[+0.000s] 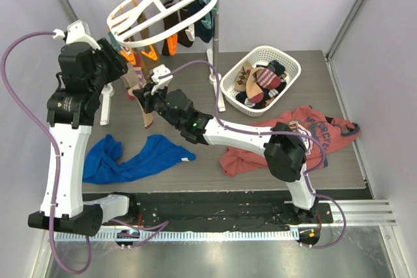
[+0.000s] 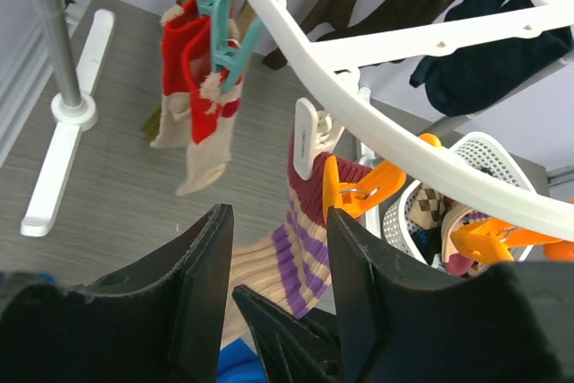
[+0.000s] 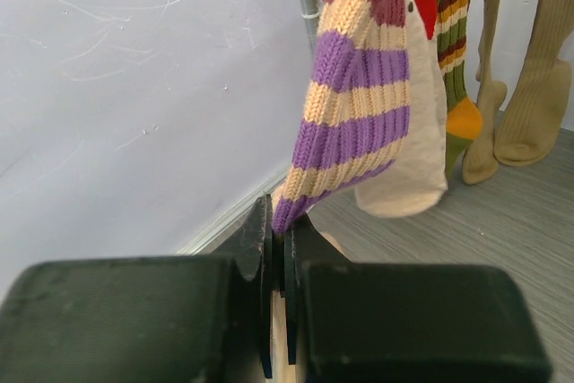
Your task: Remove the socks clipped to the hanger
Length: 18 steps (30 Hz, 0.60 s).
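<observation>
Nearest me, two shirts lie on the table: a blue shirt [image 1: 140, 157] at lower left and a red shirt [image 1: 313, 131] at right, partly hidden under the right arm. The right gripper [image 3: 280, 221] is pinched tight on the middle of a purple-striped sock [image 3: 354, 123], whose top is cut off in the wrist view. The left gripper [image 2: 278, 217] is partly open, holding nothing, just below the orange clip [image 2: 359, 190] where that sock hangs. Further back, one basket [image 1: 290, 63] holds a heap I cannot count. One white hanger [image 1: 163, 4] fills the upper left, and its socks [image 1: 186, 30] overlap too much to number.
</observation>
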Each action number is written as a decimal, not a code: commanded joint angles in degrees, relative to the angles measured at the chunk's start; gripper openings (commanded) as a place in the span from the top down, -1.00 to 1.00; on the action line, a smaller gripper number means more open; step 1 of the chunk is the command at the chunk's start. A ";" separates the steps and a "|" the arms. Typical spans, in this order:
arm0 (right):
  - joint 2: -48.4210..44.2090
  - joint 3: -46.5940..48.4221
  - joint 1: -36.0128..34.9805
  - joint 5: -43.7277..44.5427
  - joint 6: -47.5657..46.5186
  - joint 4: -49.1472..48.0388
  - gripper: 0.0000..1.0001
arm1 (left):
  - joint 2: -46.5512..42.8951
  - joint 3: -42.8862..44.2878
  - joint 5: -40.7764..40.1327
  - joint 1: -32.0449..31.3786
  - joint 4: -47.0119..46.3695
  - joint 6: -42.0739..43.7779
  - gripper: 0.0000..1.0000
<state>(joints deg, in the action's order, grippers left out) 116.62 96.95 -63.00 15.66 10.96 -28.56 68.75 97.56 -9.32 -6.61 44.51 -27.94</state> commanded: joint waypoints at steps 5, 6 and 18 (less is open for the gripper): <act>-0.34 2.11 -0.19 -0.28 0.29 -3.00 0.98 | 0.60 -1.67 4.31 0.20 -8.46 1.14 0.03; -0.43 2.11 -0.19 -0.28 0.03 -3.00 0.98 | 0.51 -1.84 4.31 0.20 -8.91 1.22 0.02; -0.87 1.93 -0.19 -0.19 -0.77 -3.17 0.98 | 0.77 -0.26 2.64 0.20 -7.86 2.37 -0.01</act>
<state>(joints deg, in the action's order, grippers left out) 116.64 96.95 -63.00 15.44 10.83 -28.62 70.74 95.46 -6.20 -6.61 38.20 -27.27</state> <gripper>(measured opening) 0.051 0.468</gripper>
